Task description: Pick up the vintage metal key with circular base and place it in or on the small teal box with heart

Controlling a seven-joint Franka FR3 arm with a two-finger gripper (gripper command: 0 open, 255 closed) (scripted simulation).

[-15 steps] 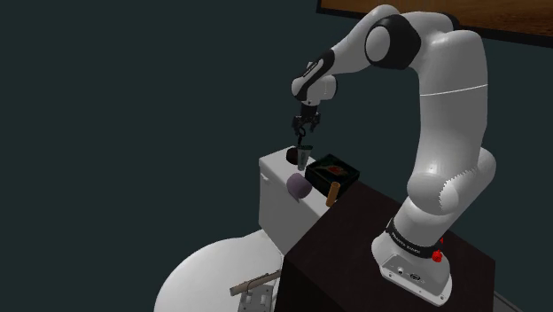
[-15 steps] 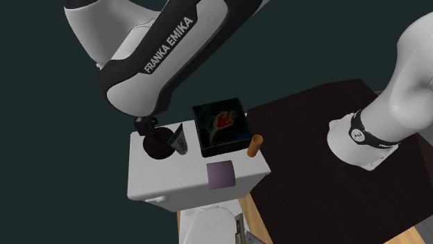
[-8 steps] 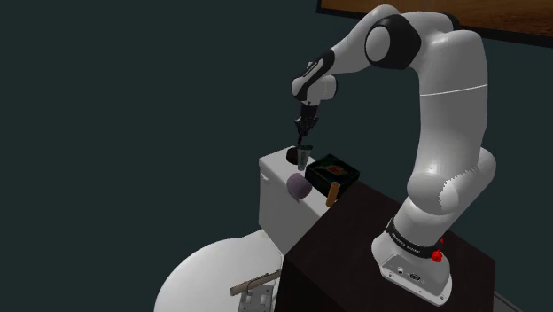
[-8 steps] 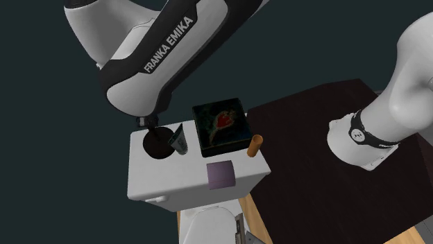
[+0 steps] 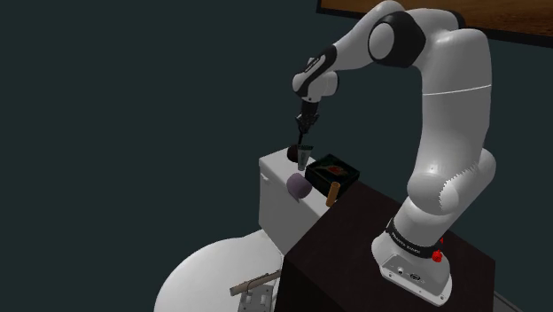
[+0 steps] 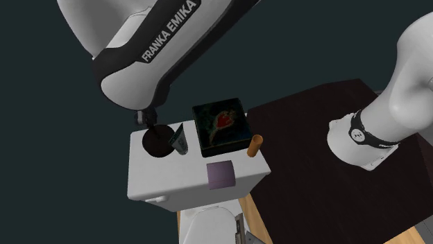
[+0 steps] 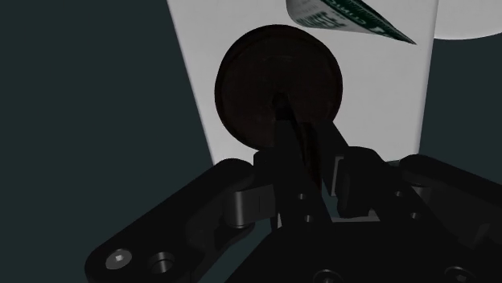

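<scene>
Second exterior view: the key (image 6: 158,141) was set near an edge of the tank (image 6: 159,184), a squeeze tube (image 6: 180,138) placed between it and the box (image 6: 221,125); the hold of the gripper (image 7: 319,143) could not be told.

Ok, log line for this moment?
stage: grasp | fingers: shut on key stem | key base: dark disc over white tank lid | heart box: key not yet in it

The arm's (image 5: 452,97) white shell shines smooth and glossy. The key (image 7: 277,88) is dark and matt across its round base. The cistern (image 6: 166,173) is smooth plain white; the hand (image 7: 310,133), matt black.
</scene>
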